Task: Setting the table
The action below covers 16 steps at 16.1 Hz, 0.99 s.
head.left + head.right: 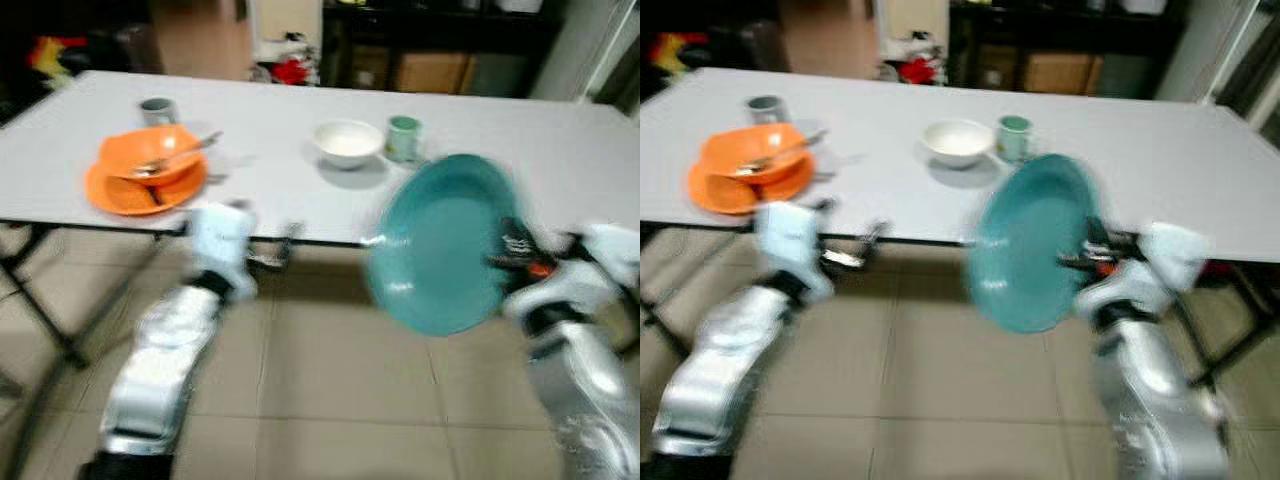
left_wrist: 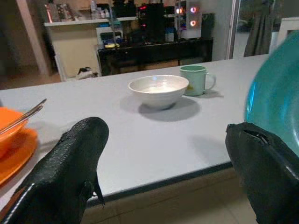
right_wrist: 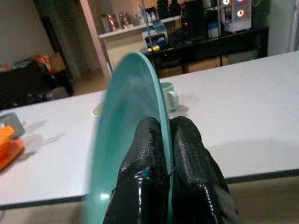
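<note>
The right gripper (image 3: 167,154) has its two black fingers pinched tight on the rim of a teal plate (image 1: 447,245), which it holds on edge, tilted, in front of the near edge of the white table (image 1: 560,150) and over the tiled floor (image 1: 330,400). The step in hand looks to be carrying this plate to a place setting, and to do it well the robot would need to carry the plate forward over the table, turn it level, and lower it flat onto bare tabletop before loosening the pinch, since a grip on the rim alone could let the plate swing or slip. The left gripper (image 2: 163,154) hangs just in front of the table edge with its fingers spread wide and nothing between them. On the table a white bowl (image 2: 158,89) stands just beside a pale green mug (image 2: 197,80), and to the left an orange bowl (image 1: 148,155) sits on an orange plate (image 1: 140,190) with what seems to be cutlery resting in it, though blur makes that uncertain; a grey cup (image 1: 157,109) stands behind. Bare tabletop lies near the white bowl and to the right. Beyond the table are dark shelves (image 2: 154,46) with small lights.
</note>
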Tool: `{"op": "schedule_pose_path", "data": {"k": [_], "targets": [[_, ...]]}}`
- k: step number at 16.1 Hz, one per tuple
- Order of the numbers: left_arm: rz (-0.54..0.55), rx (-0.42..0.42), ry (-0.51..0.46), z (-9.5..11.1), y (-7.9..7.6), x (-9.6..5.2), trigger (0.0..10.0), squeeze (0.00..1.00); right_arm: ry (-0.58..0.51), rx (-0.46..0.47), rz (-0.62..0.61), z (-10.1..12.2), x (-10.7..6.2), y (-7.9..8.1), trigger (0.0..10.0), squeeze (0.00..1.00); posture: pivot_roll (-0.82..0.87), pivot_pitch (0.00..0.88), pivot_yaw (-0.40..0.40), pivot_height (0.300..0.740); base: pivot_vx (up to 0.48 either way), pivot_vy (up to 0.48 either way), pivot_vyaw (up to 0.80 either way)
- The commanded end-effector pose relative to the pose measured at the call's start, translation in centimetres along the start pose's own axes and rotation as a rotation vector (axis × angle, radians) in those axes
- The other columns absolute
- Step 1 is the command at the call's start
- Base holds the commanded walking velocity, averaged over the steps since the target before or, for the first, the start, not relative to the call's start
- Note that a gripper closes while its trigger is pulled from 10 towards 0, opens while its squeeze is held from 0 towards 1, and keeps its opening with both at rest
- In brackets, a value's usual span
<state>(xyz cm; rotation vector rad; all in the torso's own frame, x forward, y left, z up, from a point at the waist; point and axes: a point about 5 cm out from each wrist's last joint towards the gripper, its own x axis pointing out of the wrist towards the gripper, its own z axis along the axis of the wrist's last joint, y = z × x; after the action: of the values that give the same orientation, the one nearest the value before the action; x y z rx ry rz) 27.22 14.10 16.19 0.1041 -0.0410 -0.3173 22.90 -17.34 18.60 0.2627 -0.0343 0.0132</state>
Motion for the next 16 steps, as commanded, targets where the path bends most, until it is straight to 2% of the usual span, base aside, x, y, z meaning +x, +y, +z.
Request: {"op": "schedule_pose_path", "data": {"k": [1,2,16], "targets": [[-0.042,-0.012,-0.018,0.46,-1.13,0.48,10.0,0.00,-0.042,-0.018,-0.031,0.93,-0.14,-0.64,10.0,0.00,-0.03,0.000,-0.027,0.740,0.319,0.000,-0.79],[-0.042,-0.011,-0.018,0.48,-1.12,0.50,10.0,0.00,-0.043,-0.017,-0.030,0.94,-0.14,-0.64,10.0,0.00,-0.03,0.000,-0.027,0.740,0.319,0.000,-0.79],[-0.043,-0.010,-0.020,0.44,-1.02,0.43,10.0,0.00,-0.057,-0.017,-0.014,1.13,-0.05,-0.46,10.0,0.00,-0.02,0.000,-0.035,0.740,0.340,0.000,0.00]]}}
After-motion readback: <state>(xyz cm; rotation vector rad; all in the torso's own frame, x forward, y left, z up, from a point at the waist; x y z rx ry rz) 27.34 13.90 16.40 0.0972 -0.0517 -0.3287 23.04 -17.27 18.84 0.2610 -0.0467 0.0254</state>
